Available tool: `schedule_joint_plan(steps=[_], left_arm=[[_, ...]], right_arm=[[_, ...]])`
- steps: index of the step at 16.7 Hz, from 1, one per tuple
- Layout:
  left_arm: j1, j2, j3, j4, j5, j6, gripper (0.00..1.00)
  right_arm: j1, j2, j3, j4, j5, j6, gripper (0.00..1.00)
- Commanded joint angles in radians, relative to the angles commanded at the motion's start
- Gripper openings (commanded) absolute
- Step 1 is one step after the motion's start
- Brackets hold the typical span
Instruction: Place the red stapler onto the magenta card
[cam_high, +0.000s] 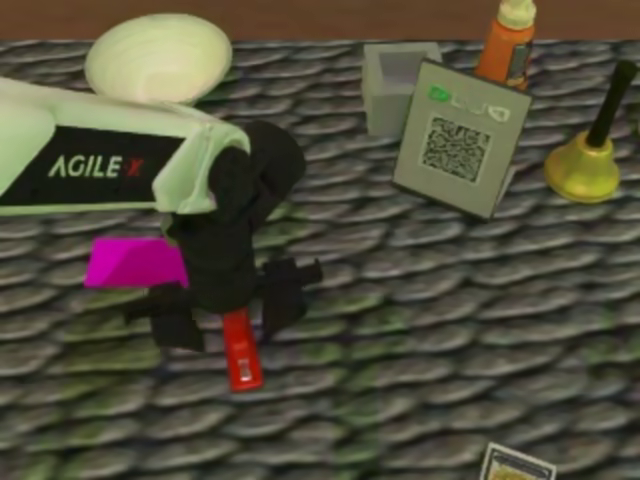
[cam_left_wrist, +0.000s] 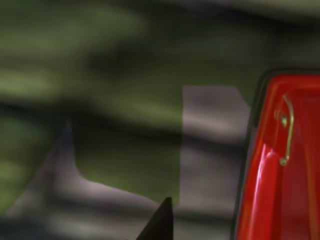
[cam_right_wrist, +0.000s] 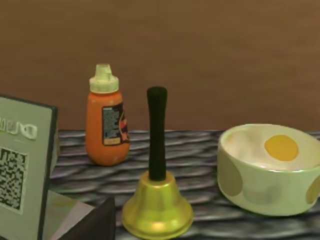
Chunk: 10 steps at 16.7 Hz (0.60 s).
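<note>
Left tool (cam_high: 232, 305) spread astride the red stapler (cam_high: 242, 355), risking a slip from an off-centre pinch, short of the magenta card (cam_high: 125, 262).

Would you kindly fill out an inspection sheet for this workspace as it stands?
Surface: table with a grey-green scaly pattern.
Job's things: stapler on the table beside the card, not on it; arm hides part of each.
Clutter: white bowl, grey box, QR card, orange bottle, brass bell, spotted bowl, printed card at the near edge.
Grippers: left tool low over the stapler's upper end, fingers spread; right arm out of the top view.
Cables: nothing seen.
Surroundings: brown wall behind the table.
</note>
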Motion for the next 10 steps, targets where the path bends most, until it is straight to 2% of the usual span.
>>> schedule_joint_plan(steps=[6,10], left_arm=[[0.0,0.0,0.0,0.0,0.0,0.0,0.02],[0.0,0.0,0.0,0.0,0.0,0.0,0.0]], right_arm=[[0.0,0.0,0.0,0.0,0.0,0.0,1.0],[0.0,0.0,0.0,0.0,0.0,0.0,1.0]])
